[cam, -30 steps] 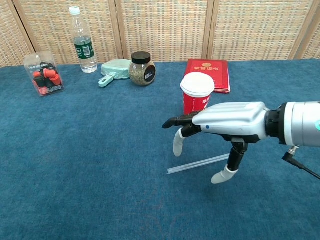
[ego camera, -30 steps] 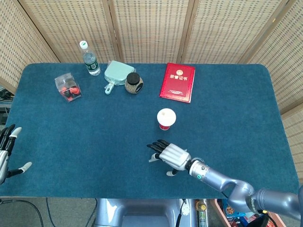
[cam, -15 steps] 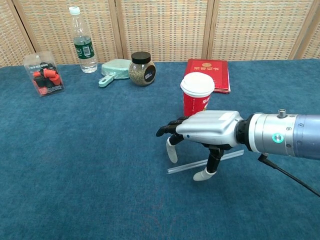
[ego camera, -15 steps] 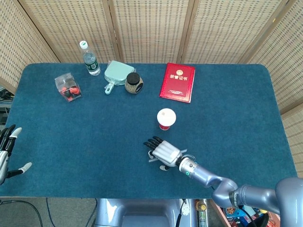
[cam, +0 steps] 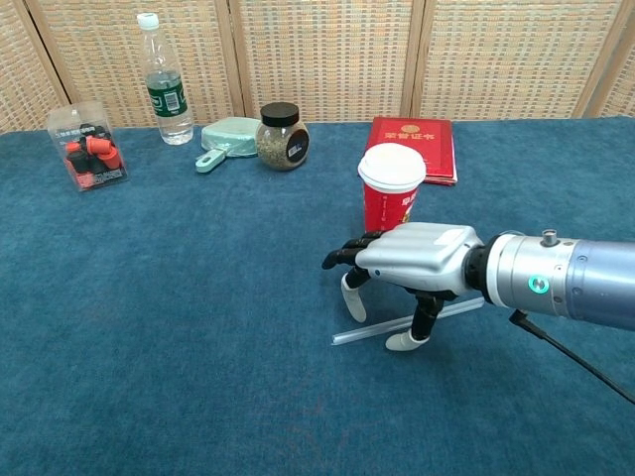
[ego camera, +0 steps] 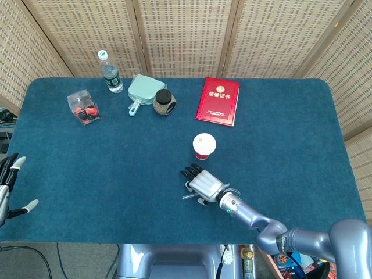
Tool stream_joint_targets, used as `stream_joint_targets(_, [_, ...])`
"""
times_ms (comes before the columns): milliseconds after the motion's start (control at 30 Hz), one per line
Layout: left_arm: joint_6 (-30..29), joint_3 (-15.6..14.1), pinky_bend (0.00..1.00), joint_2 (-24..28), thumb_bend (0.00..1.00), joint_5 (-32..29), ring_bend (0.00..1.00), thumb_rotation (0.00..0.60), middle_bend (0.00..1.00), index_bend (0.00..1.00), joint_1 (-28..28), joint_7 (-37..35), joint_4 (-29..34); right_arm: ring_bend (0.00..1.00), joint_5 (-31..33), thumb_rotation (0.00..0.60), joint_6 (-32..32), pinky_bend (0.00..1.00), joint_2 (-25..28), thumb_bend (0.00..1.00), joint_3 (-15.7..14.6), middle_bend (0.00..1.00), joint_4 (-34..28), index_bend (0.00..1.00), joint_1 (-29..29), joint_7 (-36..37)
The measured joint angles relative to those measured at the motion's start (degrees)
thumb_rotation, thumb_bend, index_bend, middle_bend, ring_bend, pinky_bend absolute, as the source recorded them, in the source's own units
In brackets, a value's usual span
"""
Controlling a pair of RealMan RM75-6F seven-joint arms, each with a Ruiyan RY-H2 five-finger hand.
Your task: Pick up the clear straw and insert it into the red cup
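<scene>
The clear straw point(cam: 407, 325) lies flat on the blue surface point(cam: 179, 297), just in front of the red cup point(cam: 390, 194) (the cup stands upright with a white lid, nearer the back). The right hand point(cam: 412, 260) is held palm down directly above the straw, its fingers apart and curved downward; nothing is gripped yet. The thumb tip point(cam: 402, 341) rests at the straw's near side, about midway along it, while a finger point(cam: 352, 296) hangs on the far side, toward the straw's left end. Whether the thumb actually touches the straw cannot be told.

For the grasp to be done well, thumb and finger should be closed from opposite sides at 1 spot, so the light tube is pinched rather than rolled away across the cloth. A gentle pinch is judged best, since a thin plastic tube may flatten or flick out. A hold near the middle would leave enough free length to be tipped upright and aimed at the lid.

The left hand point(ego camera: 7, 185) is seen at the surface's left edge, fingers spread, holding nothing.
</scene>
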State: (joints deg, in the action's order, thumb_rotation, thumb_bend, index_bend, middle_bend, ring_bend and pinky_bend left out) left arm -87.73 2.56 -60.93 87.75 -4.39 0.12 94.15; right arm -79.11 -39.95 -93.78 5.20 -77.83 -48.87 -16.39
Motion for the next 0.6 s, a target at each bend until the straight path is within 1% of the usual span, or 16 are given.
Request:
stream_joint_targets(200, [0.15,0.04,0.00,0.01,0.11,-0.09,0.00,0.600,0.00,0.00,-0.07,-0.18,-0.11,0.00,-0.11,0.600,-0.78,0.00,-0.04,0.35,-0.46,0.13,0.22,0.50,0.03,0.47])
stream_joint_targets(600, [-0.51,-0.04,0.00,0.17,0.11,0.33,0.00,0.600,0.00,0.00,0.19,-0.46,0.00,0.00,-0.70,0.600,-1.72,0.00,-1.26,0.36,-1.64,0.13,1.82,0.51,-0.10,0.28])
